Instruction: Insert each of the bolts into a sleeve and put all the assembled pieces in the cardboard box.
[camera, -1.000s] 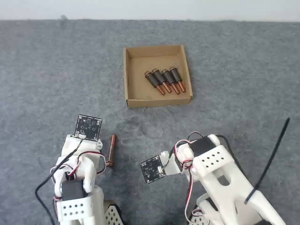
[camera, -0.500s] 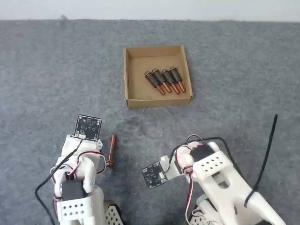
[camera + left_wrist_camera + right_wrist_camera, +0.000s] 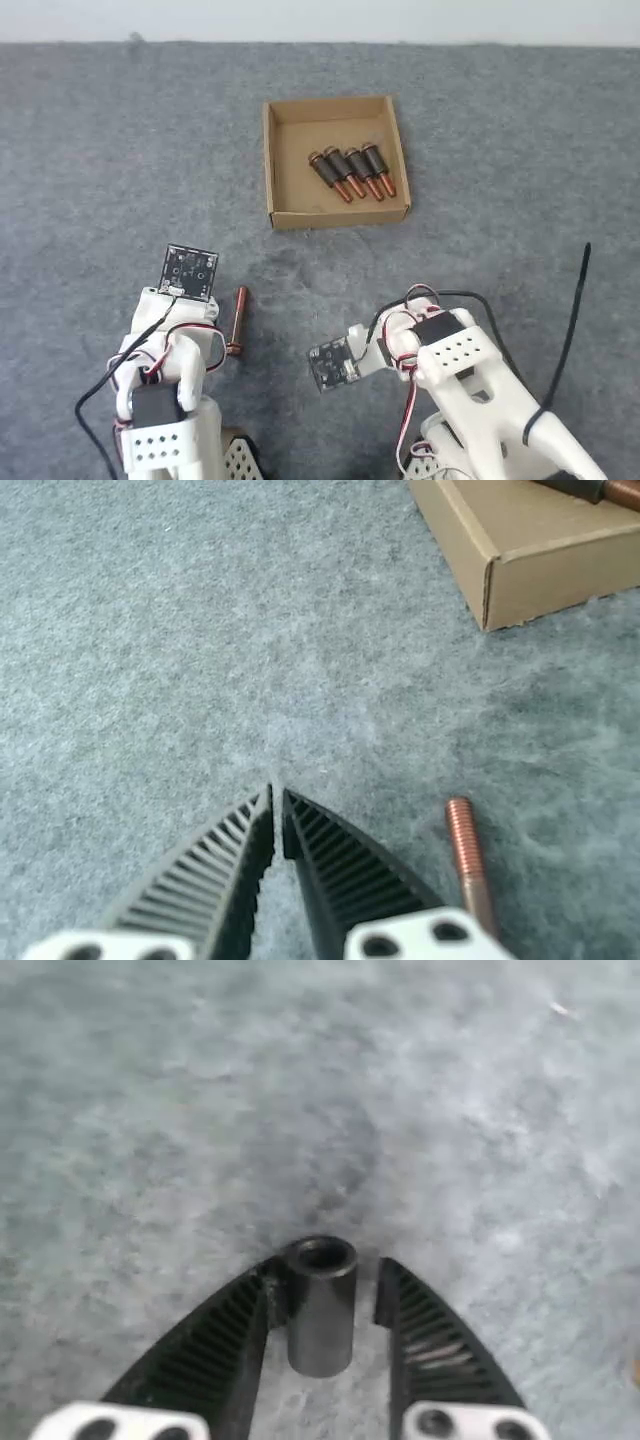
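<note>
A copper bolt (image 3: 238,320) lies loose on the grey carpet beside my left arm, and it also appears next to my fingers as the bolt (image 3: 468,855). My left gripper (image 3: 277,798) is shut and empty, just above the carpet and to the left of the bolt. My right gripper (image 3: 330,1262) is open around a black sleeve (image 3: 322,1310), whose open end faces up. The cardboard box (image 3: 335,215) stands at the back centre and holds several assembled pieces (image 3: 352,173) side by side. One corner of the box (image 3: 520,550) is ahead of my left gripper.
The left arm's camera board (image 3: 188,272) and the right arm's camera board (image 3: 335,365) cover their grippers from above. A black cable (image 3: 570,330) arcs up at the right arm. Grey carpet stretches between the arms and the box.
The right gripper has shifted a little away from the near edge, and its wrist board turned slightly. The left arm and the bolt have not moved.
</note>
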Tool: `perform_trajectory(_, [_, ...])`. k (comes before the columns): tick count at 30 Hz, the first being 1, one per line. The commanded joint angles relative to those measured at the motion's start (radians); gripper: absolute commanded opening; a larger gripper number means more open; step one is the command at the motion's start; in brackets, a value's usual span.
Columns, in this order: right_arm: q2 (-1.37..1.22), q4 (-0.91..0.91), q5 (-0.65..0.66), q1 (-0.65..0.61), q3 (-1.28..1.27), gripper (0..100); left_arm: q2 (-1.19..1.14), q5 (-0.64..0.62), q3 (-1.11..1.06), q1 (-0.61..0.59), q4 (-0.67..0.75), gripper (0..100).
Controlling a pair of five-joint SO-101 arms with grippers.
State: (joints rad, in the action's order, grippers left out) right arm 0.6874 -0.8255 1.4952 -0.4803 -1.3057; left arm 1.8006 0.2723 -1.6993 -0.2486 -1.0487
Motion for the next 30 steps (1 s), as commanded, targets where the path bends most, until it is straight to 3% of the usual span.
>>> perform_trajectory(1, [0.036,0.044,-0.074,0.021,0.012,17.0,0.015,0.006,0.015,-0.005,-0.002,1])
perform_trajectory(6, [0.027,0.035,-0.186,0.022,0.061,17.0,0.015,0.006,0.015,-0.005,-0.002,1])
perform_trajectory(19, [0.024,0.038,-0.183,0.033,0.018,16.2,0.015,0.006,0.015,-0.005,-0.002,1])
perform_trajectory(30, [-0.239,0.021,-0.187,0.031,0.161,9.9,0.015,0.006,0.015,-0.005,0.0,1])
